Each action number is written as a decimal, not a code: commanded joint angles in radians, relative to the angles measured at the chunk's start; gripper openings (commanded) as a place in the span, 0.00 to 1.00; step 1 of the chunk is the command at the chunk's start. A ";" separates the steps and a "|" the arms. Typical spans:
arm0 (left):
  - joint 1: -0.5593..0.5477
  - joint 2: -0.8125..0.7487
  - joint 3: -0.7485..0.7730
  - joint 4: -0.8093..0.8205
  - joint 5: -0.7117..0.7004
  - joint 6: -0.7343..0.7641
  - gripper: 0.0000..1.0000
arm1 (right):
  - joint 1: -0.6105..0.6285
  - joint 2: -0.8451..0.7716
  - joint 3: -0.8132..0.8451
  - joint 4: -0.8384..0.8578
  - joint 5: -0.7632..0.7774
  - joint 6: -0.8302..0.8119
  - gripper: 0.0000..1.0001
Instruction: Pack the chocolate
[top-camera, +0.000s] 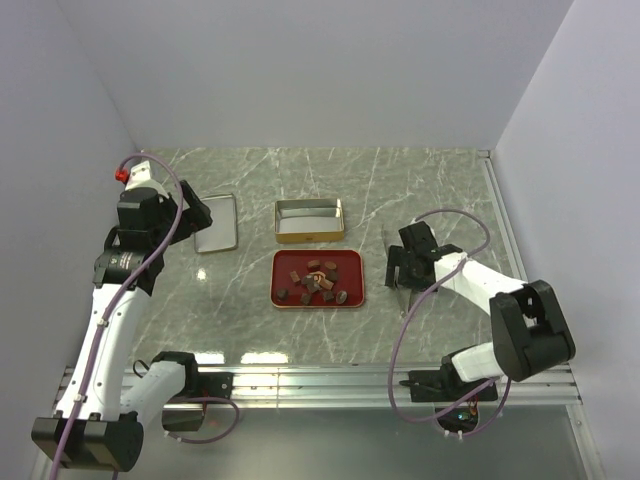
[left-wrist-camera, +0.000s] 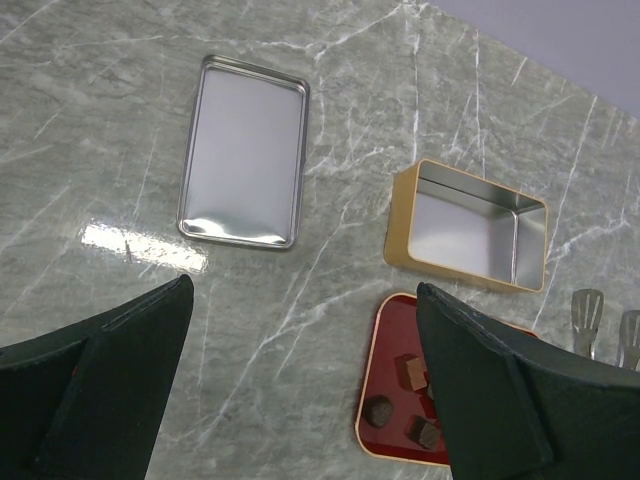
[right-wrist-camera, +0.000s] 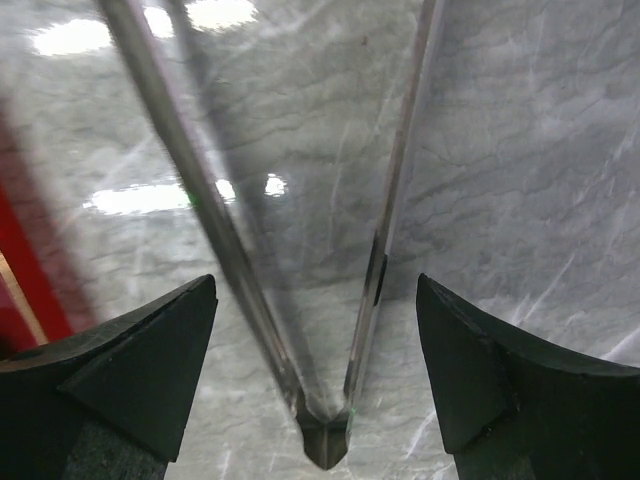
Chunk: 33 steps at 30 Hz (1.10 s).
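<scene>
fingers (right-wrist-camera: 150, 370) of the right gripper (right-wrist-camera: 315, 300) are spread wide astride the tongs (right-wrist-camera: 195, 190), unclamped, seemingly so these can be lifted. the left gripper (left-wrist-camera: 305, 290) is held open, idle. the chocolate (top-camera: 318, 278) is seen on the red tray (top-camera: 352, 262), beside the gold tin (top-camera: 310, 237).

Marble table (top-camera: 420, 190) with silver lid (top-camera: 216, 222), gold tin (top-camera: 310, 237), red tray (top-camera: 352, 268), tongs (right-wrist-camera: 325, 435).

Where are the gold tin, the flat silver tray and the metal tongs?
gold tin (top-camera: 310, 238): top external view, on its near gold wall.
flat silver tray (left-wrist-camera: 243, 150): left wrist view, on its bare middle.
metal tongs (right-wrist-camera: 325, 440): right wrist view, on the hinged end.
</scene>
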 joint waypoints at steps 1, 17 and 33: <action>0.005 -0.014 0.009 0.028 -0.018 -0.006 0.99 | 0.007 0.019 0.039 0.012 0.043 0.010 0.86; 0.014 -0.001 -0.009 0.068 -0.026 0.011 0.99 | 0.018 0.102 0.085 0.008 0.002 0.006 0.66; 0.023 0.022 -0.022 0.116 -0.003 0.026 0.99 | 0.016 -0.089 0.191 -0.167 0.020 -0.046 0.46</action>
